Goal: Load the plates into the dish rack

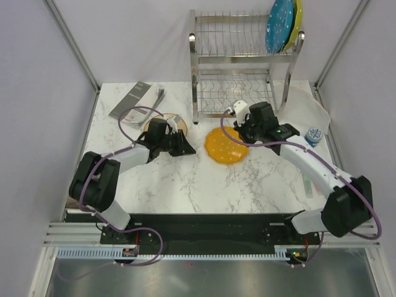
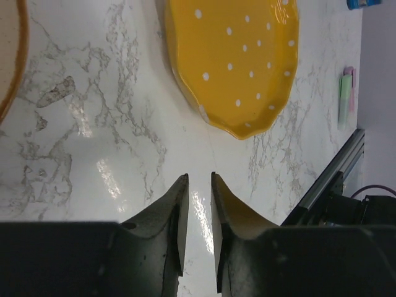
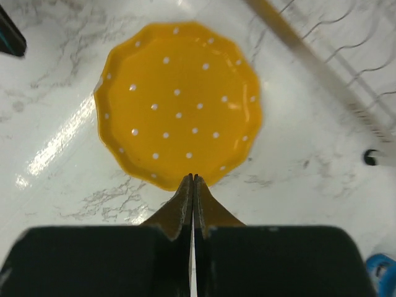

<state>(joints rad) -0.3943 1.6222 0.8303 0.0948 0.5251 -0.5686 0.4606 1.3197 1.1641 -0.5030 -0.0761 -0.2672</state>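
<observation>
The marble bench (image 1: 185, 185) is walled on three sides, and the dish rack (image 1: 241, 60) stands at its far edge, right of centre. The top view alone shows the rack's upper tier. There the teal plate (image 1: 278, 25) and the lime green plate (image 1: 297, 18) stand on edge at the right end, touching or nearly so.

The orange plate (image 1: 224, 148) lies flat on the bench, just in front of the rack's lower tier and between the two arms. Bare marble runs from it to the near edge.

The left arm (image 1: 124, 158) reaches in from the left. Its wrist view shows the left jaws slightly apart with nothing between them, over bare marble. The orange plate is beyond their tips and well apart from them.

That view also shows the tan plate (image 2: 7, 49) at its left border, flat on the bench.

The right arm (image 1: 309, 161) comes from the right. The right jaws are pressed together, and in their wrist view the tips overlap the orange plate's near scalloped rim. How high above the plate they are, and whether they touch it, cannot be told. Blurred rack wire crosses the upper right of that wrist view.

A grey booklet (image 1: 137, 99) lies at the far left and a white sheet (image 1: 306, 105) right of the rack. A blue-topped item (image 1: 314, 135) sits beside the right arm. A pastel strip (image 2: 346, 93) lies by the bench's right edge.
</observation>
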